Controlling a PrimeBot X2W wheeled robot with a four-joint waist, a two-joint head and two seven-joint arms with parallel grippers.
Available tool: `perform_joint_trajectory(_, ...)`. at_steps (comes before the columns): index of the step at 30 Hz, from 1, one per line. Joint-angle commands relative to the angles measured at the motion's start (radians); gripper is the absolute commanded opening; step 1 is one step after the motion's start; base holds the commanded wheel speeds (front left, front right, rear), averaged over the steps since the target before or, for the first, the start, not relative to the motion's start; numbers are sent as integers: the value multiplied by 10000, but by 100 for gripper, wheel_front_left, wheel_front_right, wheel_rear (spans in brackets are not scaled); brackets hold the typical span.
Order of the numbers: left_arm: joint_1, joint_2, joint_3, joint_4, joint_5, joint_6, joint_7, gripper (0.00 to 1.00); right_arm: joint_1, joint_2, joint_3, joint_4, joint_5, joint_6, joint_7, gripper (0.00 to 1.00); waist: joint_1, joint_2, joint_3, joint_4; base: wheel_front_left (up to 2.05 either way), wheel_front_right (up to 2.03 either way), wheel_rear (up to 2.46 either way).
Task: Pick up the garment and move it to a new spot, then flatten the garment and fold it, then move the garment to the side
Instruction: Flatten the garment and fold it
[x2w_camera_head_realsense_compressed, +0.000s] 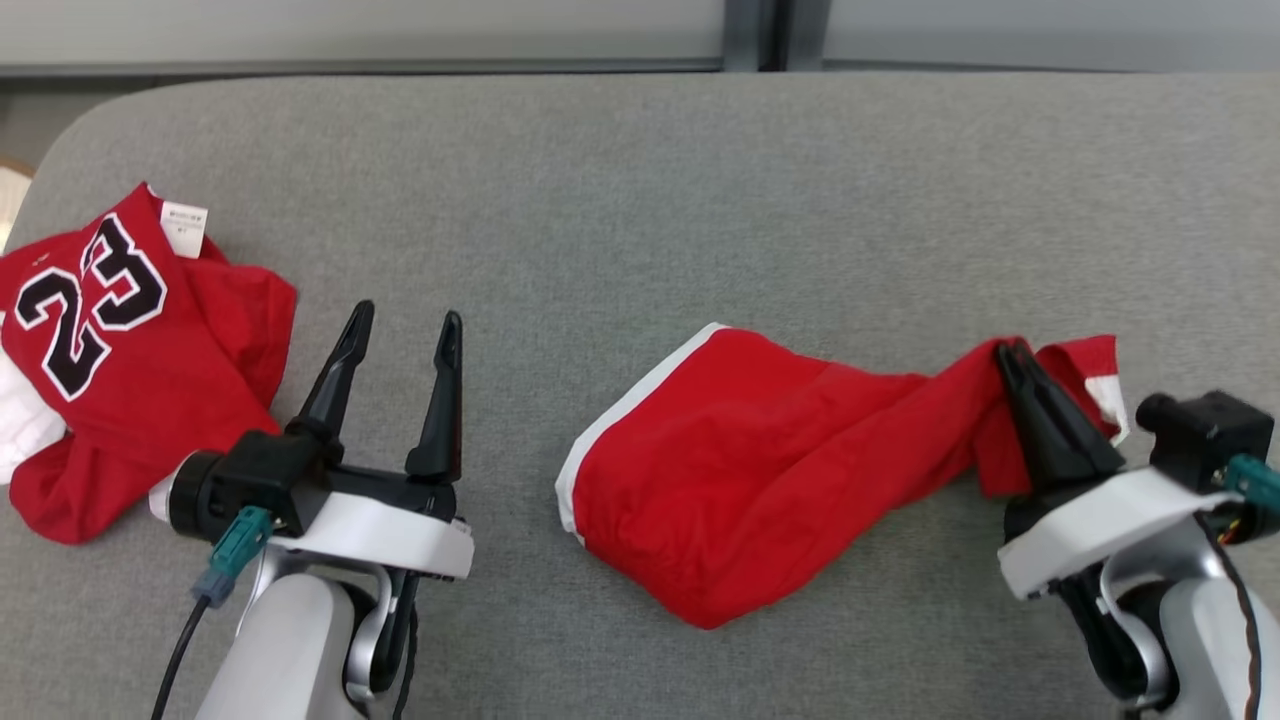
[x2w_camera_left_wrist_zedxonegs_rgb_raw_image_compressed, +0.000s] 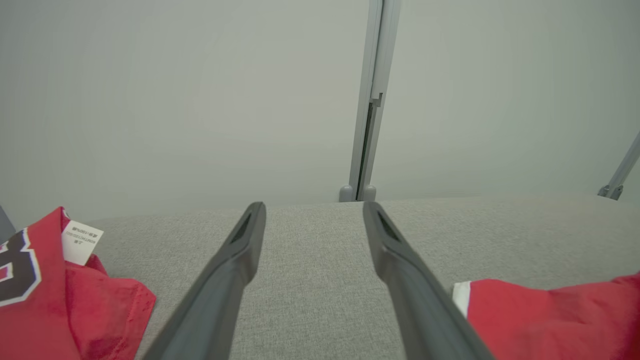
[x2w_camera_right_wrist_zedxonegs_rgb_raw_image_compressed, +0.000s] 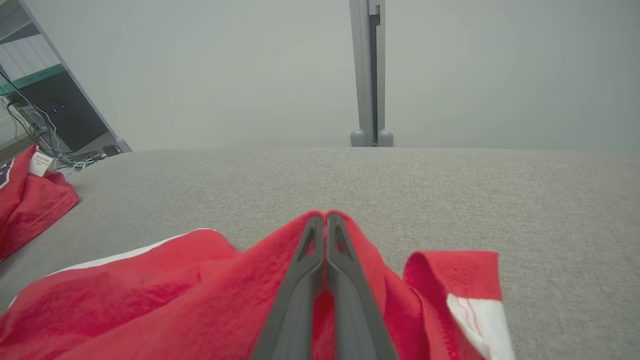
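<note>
Red garment between right jaws

Grey fabric-covered surface with a rounded far-left corner. A red garment with white trim lies crumpled on it right of centre, narrowing toward the right. A red jersey numbered 23, its white label showing, lies bunched at the left edge.

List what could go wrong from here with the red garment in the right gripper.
The right gripper pinches only a bunched fold of the red white-trimmed cloth garment; lifting may let it slip. The open left gripper sits beside the crumpled red number 23 jersey and could snag it.
</note>
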Motion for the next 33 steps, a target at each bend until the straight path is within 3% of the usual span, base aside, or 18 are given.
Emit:
perform_joint_trajectory(1, -306, -67, 5, -39, 104, -79, -18, 100, -478, -101, -17, 265, 120, 0, -64, 0, 0, 0, 470, 372, 0, 0, 0)
perform_joint_trajectory(8, -719, -359, 59, -27, 286, -254, -18, 100, -2084, -96, 257, 2001, 409, 0, -172, 0, 0, 0, 1040, 651, 0, 0, 0)
perform_joint_trajectory(9, -762, -386, 74, 0, 306, -274, -18, 100, -2312, -104, 338, 2292, 383, 0, -255, 11, 0, 0, 1073, 664, 0, 0, 0)
perform_joint_trajectory(10, -796, -412, 87, 22, 323, -294, -18, 100, -2520, -115, 395, 2589, 395, 0, -347, 44, 0, 0, 1097, 676, 0, 0, 0)
perform_joint_trajectory(11, -821, -441, 99, 49, 360, -323, -18, 100, -2713, -63, 450, 2853, 504, 0, -499, 92, 0, 0, 1112, 683, 0, 0, 0)
perform_joint_trajectory(12, -827, -462, 111, 76, 387, -352, -18, 100, -2874, -93, 527, 3070, 447, 0, -669, 100, 0, 0, 1112, 683, 0, 0, 0)
perform_joint_trajectory(17, -730, -520, 222, 180, 555, -399, -19, 100, -3188, -136, 709, 3602, 208, 0, -1847, 100, 0, 0, 936, 585, 0, 0, 0)
perform_joint_trajectory(23, -485, -524, 427, 198, 719, -411, -19, 100, -2860, -306, 527, 3322, -258, 0, -3010, 100, 0, 0, 557, 391, 0, 0, 0)
perform_joint_trajectory(33, 424, -454, 880, 78, 906, -369, -19, 100, -1009, -247, -163, 1648, -637, 0, -3166, 100, 0, 0, -442, -117, 0, 0, 0)
